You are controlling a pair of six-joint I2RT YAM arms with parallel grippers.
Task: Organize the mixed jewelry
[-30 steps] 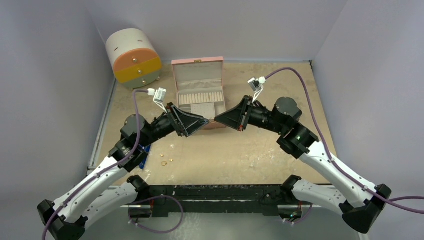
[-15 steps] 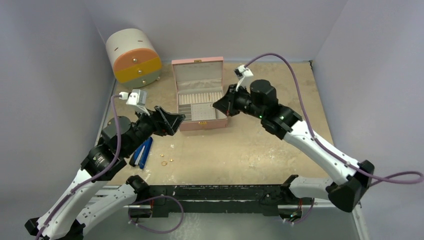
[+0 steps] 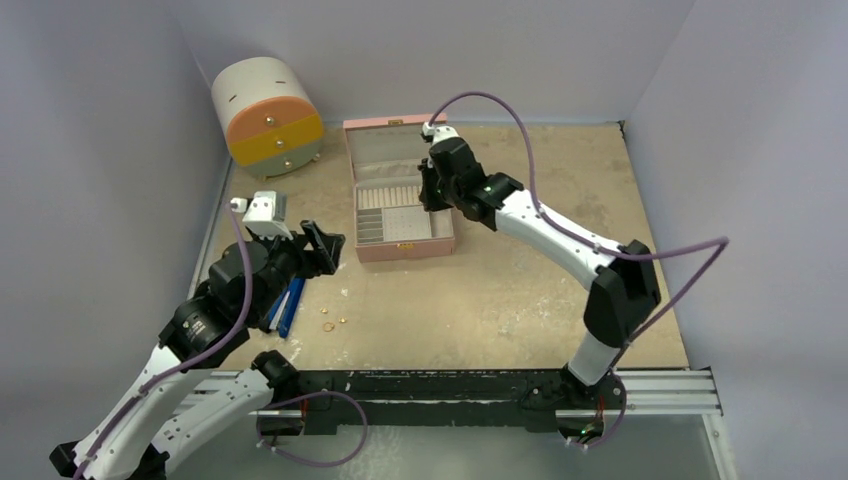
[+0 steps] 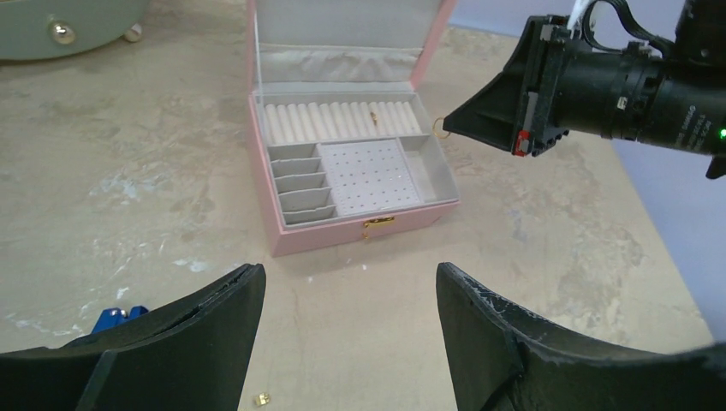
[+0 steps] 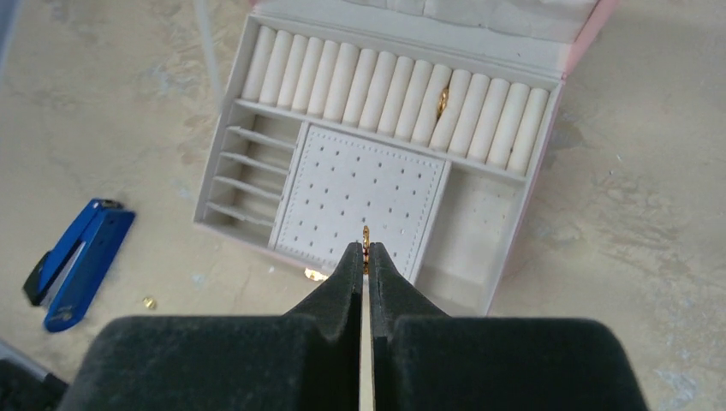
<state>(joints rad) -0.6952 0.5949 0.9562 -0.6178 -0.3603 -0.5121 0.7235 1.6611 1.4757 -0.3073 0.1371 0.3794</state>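
- The right gripper point(image 5: 365, 250) has its fingers pressed together, pinching a small gold ring point(image 5: 365, 233) at the very tips.
- From the right wrist that ring shows edge-on as a thin sliver. From the left wrist it reads as a round loop point(image 4: 439, 128) poking out of the finger points.
- The right gripper point(image 3: 428, 196) hangs over the right side of the open pink box point(image 3: 405, 246). How high it sits above the compartments cannot be told.
- A second gold ring point(image 5: 443, 101) is tucked between the pale ring rolls point(image 5: 342, 77) at the back of the box.
- The left gripper point(image 4: 348, 272) has its fingers spread wide and holds nothing. It is above bare table point(image 4: 531, 257), to the left of the box.
- Only the inner edges of the left fingers point(image 4: 214, 300) show. Their lower parts are cut off by the frame.
- Loose gold bits point(image 3: 327, 326) lie on the table near the blue-handled tool point(image 3: 290, 305), well apart from both grippers.
- One of these bits is a small ring; the others look like studs.
- The tool is partly hidden under the left arm in the top view.
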